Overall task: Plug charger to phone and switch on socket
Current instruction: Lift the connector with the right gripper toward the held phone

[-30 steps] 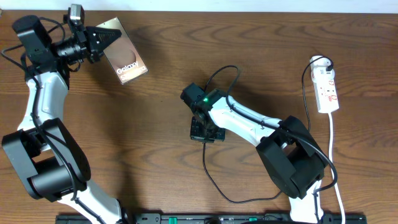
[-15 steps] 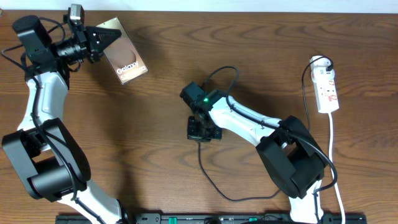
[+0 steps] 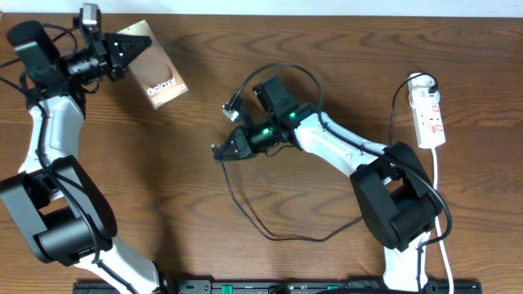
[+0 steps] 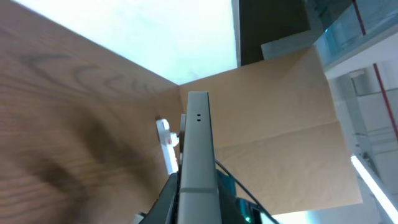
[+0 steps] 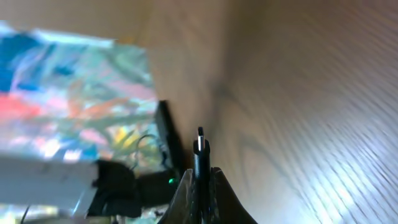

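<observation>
The phone (image 3: 160,79), brown-black with white lettering, is at the far left, held nearly flat in the air. My left gripper (image 3: 122,51) is shut on its corner. In the left wrist view the phone's grey edge (image 4: 198,149) stands between the fingers (image 4: 166,200). My right gripper (image 3: 219,150) is at the table's middle, points left and is shut on the charger (image 3: 245,216). The charger's plug tip (image 5: 200,142) sticks out past the fingers, and its thin black cable trails toward the front. The white socket (image 3: 430,110) lies at the far right, apart from both grippers.
The socket's white cord (image 3: 438,192) runs down the right side to the front edge. A black cable loop (image 3: 282,70) arches over the right wrist. The socket shows small and distant in the left wrist view (image 4: 166,142). A black rail (image 3: 245,287) lines the front edge.
My right gripper has swung from pointing down at the table to pointing left, moving up and left with the charger. My left gripper has shifted the phone slightly left.
</observation>
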